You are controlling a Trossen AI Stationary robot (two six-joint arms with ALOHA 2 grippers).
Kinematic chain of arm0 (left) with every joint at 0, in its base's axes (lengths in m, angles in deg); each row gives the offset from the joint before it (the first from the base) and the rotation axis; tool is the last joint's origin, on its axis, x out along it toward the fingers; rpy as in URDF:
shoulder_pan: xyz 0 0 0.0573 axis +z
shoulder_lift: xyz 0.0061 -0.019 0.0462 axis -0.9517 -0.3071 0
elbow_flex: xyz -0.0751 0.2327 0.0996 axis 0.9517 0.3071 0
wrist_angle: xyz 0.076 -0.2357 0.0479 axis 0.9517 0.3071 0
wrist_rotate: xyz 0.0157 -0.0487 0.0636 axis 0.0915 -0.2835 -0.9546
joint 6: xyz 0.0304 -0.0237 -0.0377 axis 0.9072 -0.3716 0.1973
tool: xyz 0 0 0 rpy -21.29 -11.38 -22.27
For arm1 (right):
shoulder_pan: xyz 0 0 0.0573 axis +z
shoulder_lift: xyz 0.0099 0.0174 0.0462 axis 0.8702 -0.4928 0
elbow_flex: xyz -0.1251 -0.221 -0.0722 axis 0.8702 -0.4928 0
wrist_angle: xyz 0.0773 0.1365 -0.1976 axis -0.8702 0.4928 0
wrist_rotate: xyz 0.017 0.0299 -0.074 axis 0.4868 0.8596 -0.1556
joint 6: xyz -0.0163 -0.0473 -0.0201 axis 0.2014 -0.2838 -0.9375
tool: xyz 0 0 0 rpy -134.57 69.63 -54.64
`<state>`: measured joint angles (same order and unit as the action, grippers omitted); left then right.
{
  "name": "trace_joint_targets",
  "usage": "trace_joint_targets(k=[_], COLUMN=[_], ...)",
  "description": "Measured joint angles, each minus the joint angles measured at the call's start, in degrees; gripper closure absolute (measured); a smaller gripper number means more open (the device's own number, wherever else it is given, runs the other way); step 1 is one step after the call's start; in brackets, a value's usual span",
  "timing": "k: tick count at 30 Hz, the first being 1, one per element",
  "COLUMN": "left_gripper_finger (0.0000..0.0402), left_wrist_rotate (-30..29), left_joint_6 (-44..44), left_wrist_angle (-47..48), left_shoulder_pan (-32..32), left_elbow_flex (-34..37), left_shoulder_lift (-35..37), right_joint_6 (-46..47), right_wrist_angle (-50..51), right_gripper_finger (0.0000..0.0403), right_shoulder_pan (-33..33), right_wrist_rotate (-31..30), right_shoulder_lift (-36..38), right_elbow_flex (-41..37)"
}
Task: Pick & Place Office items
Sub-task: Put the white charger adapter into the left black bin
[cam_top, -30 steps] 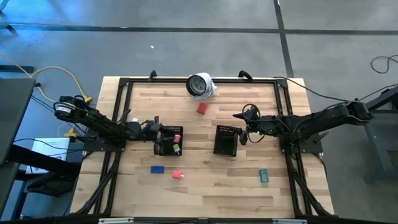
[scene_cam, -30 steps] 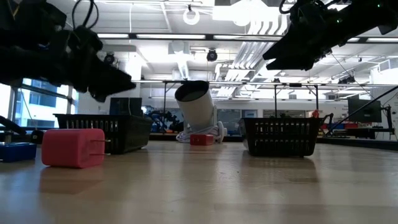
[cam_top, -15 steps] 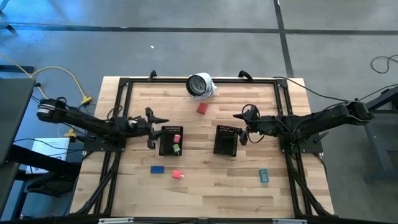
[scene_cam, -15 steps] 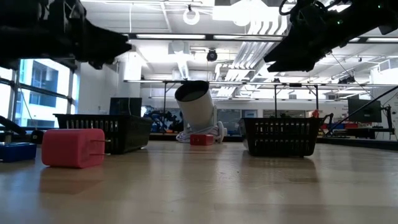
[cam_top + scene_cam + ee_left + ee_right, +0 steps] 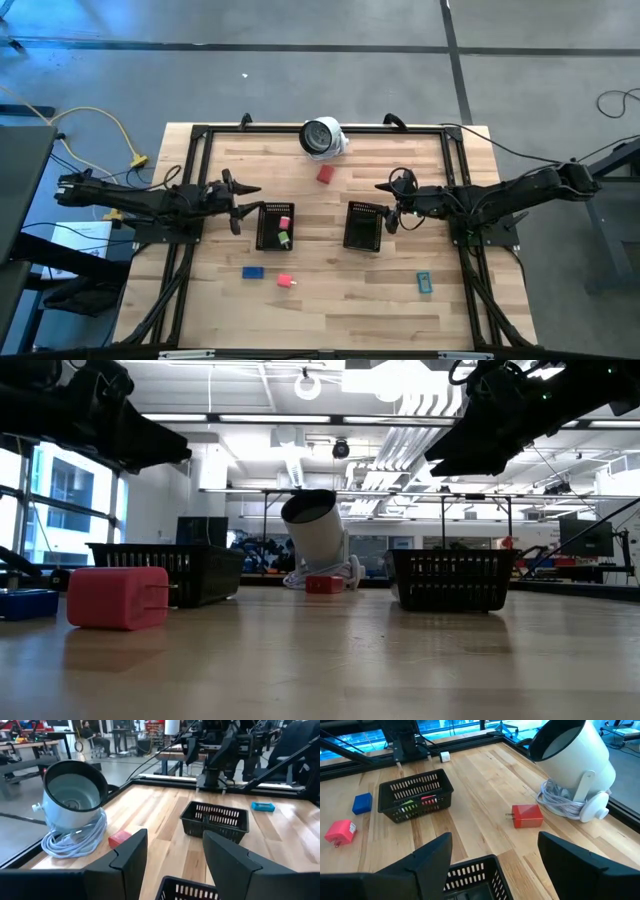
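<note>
Left gripper (image 5: 238,194) is held above the worktop (image 5: 330,300) just beside the left tray (image 5: 273,227), jaws apart, nothing held. Right gripper (image 5: 392,205) is held over the edge of the right tray (image 5: 362,226), jaws apart, nothing seen between them.

Office items: pink piece (image 5: 284,209) and green piece (image 5: 283,238) are seen inside the left tray. Red piece (image 5: 325,174) is placed near the white round object (image 5: 322,137) (cable coiled beside it). Blue piece (image 5: 253,271) and pink plug-shaped piece (image 5: 285,281) are left on the worktop below the left tray. Teal piece (image 5: 424,283) lies well apart, below the right arm.
</note>
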<state>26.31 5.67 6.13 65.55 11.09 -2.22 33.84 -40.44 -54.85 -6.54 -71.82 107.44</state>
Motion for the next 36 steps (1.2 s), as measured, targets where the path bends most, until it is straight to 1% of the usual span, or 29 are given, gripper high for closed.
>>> trace_joint_targets(k=[3,7,10,13,16,19,22,26,28,33,36], left_gripper_finger=[0.0215,0.0215,0.0215,0.0215,0.0215,0.0215,0.0215,0.0215,0.0215,0.0215,0.0215], left_wrist_rotate=[-1.5,-7.3,-11.7,-17.3,-23.8,-31.0,-35.0,-35.1,-33.9,-25.8,-19.9], left_joint_6=[0.0,-1.2,-3.3,-4.8,-6.3,-8.7,-13.0,-22.1,-27.2,-39.3,-45.1], left_wrist_angle=[1.0,3.4,8.1,15.3,23.5,32.4,42.2,56.7,64.5,83.0,93.2], left_shoulder_pan=[0.0,0.0,-0.3,-1.7,-4.1,-6.5,-7.9,-7.3,-6.0,0.6,5.7], left_elbow_flex=[-0.3,-1.2,-4.0,-9.2,-15.9,-23.4,-30.9,-40.3,-44.6,-52.8,-55.6], left_shoulder_lift=[-0.1,-0.1,-0.2,-0.7,-2.6,-5.9,-10.2,-16.6,-19.6,-26.5,-30.0], right_joint_6=[0.0,0.8,0.9,0.9,0.9,0.9,0.9,0.9,0.9,0.8,0.6], right_wrist_angle=[0.0,0.3,0.8,0.8,0.8,0.8,0.8,0.9,0.9,0.9,0.9], right_gripper_finger=[0.0121,0.0121,0.0121,0.0121,0.0121,0.0121,0.0121,0.0121,0.0121,0.0121,0.0121], right_shoulder_pan=[0.0,0.0,0.0,0.0,0.0,0.0,0.0,0.0,0.0,0.0,0.0], right_wrist_rotate=[0.0,0.0,0.7,1.1,1.1,1.1,1.2,2.5,3.2,4.3,4.3], right_shoulder_lift=[0.0,0.0,0.0,0.0,0.0,0.0,0.0,0.0,0.0,0.0,0.0], right_elbow_flex=[0.0,0.0,0.0,0.0,0.0,0.0,0.0,0.0,0.0,0.0,0.0])
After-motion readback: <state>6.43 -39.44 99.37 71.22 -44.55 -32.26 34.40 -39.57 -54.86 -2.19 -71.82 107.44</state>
